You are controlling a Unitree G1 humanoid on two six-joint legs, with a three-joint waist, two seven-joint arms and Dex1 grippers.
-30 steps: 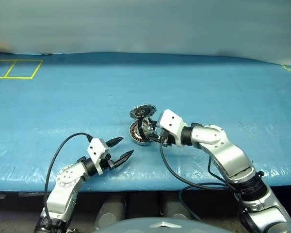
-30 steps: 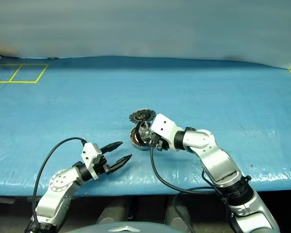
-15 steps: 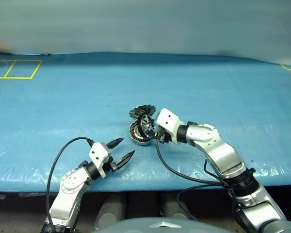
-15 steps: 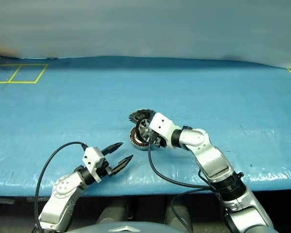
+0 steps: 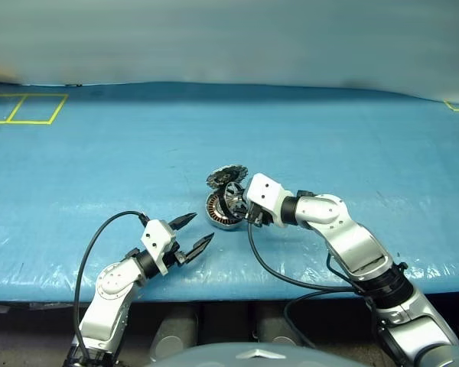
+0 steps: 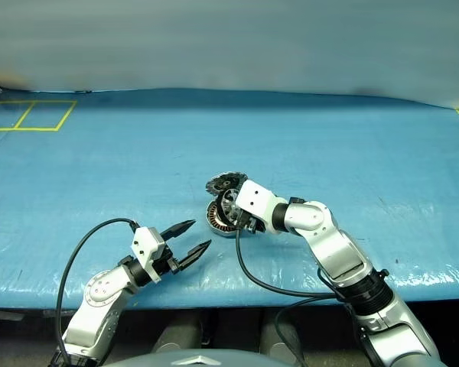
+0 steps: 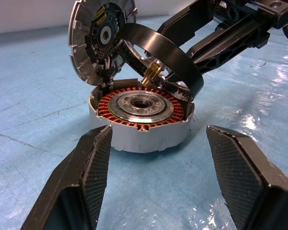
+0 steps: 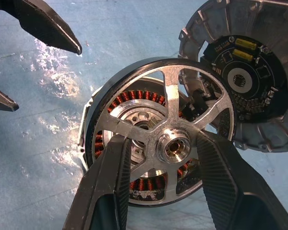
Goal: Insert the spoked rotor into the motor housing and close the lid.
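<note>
The motor housing [image 5: 217, 213] is a short silver can with copper windings [image 7: 142, 106], resting on the blue table. Its lid [image 5: 226, 176] stands upright at the far rim, ribbed face and dark centre [image 7: 102, 40] showing. My right gripper [image 5: 237, 205] is shut on the spoked rotor [image 8: 165, 143] and holds it tilted just over the housing's open top, one edge low by the rim. Its fingers [image 8: 105, 191] lie either side of the hub. My left gripper [image 5: 197, 232] is open with nothing in it, nearer the table's front edge and pointing at the housing.
The blue table cover [image 5: 352, 145] spreads wide on all sides of the motor. Yellow tape squares [image 5: 24, 108] mark the far left corner. A black cable [image 5: 99, 237] loops from my left wrist near the front edge.
</note>
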